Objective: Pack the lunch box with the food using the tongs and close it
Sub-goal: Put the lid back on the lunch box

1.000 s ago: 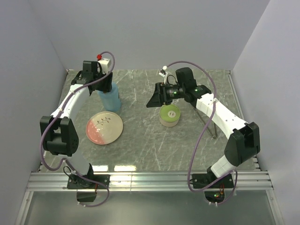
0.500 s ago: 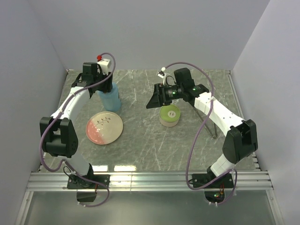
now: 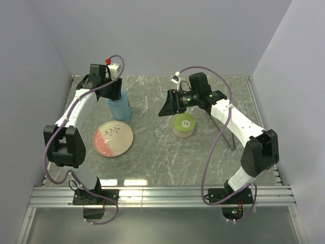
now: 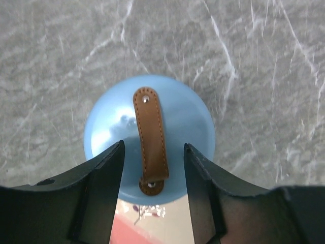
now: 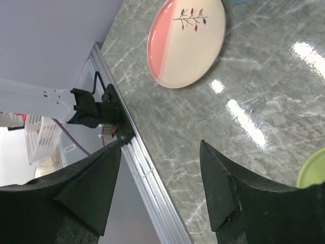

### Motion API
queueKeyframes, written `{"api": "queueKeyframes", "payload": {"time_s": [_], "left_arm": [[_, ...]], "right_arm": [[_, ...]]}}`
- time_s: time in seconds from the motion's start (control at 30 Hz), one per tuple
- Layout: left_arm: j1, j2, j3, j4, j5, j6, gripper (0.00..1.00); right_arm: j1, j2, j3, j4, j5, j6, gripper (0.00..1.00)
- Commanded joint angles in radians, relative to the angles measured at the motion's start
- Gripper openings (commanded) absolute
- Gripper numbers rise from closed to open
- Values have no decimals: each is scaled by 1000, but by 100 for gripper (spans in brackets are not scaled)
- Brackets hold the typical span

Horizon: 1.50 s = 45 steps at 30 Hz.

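Note:
The lunch box [image 3: 183, 123] is a round green-topped tub with a cream base at mid-table; its rim [image 5: 313, 170] shows at the right wrist view's edge. A blue domed piece [image 3: 118, 106] with a brown strap [image 4: 150, 137] stands at the back left. My left gripper [image 4: 152, 145] hangs open right over it, fingers either side of the strap and not touching it. My right gripper [image 3: 166, 108] is open and empty in the air just left of the lunch box. The silver tongs [image 3: 229, 140] lie under the right forearm. No food shows.
A pink-and-cream plate [image 3: 112, 138] with a twig pattern lies bare at the front left, also in the right wrist view [image 5: 185, 38]. The table's metal rail [image 3: 162, 193] runs along the near edge. Grey walls close in the sides and back.
The right arm's elbow has shifted slightly towards the back; its gripper stays open by the lunch box. The left gripper holds over the blue piece, its jaws barely narrower.

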State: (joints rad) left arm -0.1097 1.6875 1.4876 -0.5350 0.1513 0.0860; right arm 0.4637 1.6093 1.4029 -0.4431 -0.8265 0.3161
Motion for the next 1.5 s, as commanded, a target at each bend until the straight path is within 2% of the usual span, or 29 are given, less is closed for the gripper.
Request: {"api": "queueKeyframes", "payload": {"time_s": [0.0, 0.1, 0.43, 0.57, 0.73, 0.93, 1.3, 1.47], "left_arm": [[7, 25, 85, -233, -1, -8, 56], [5, -6, 175, -241, -10, -19, 55], [7, -14, 263, -281, -42, -23, 43], [7, 12, 198, -298, -15, -16, 42], [5, 38, 44, -249, -29, -8, 42], [5, 75, 20, -272, -45, 15, 41], [7, 73, 319, -330, -50, 1, 45], [7, 92, 365, -322, -44, -6, 45]], "right_arm": [[-7, 0, 50, 6, -14, -9, 71], [-8, -2, 54, -3, -11, -15, 71], [-7, 4, 50, 6, -22, -6, 72], [-8, 5, 51, -2, -22, -15, 72], [-7, 1, 45, 0, -22, -18, 72], [-7, 8, 59, -11, -20, -22, 72], [-8, 3, 54, -8, -20, -18, 72], [-7, 6, 65, -25, -16, -32, 72]]}}
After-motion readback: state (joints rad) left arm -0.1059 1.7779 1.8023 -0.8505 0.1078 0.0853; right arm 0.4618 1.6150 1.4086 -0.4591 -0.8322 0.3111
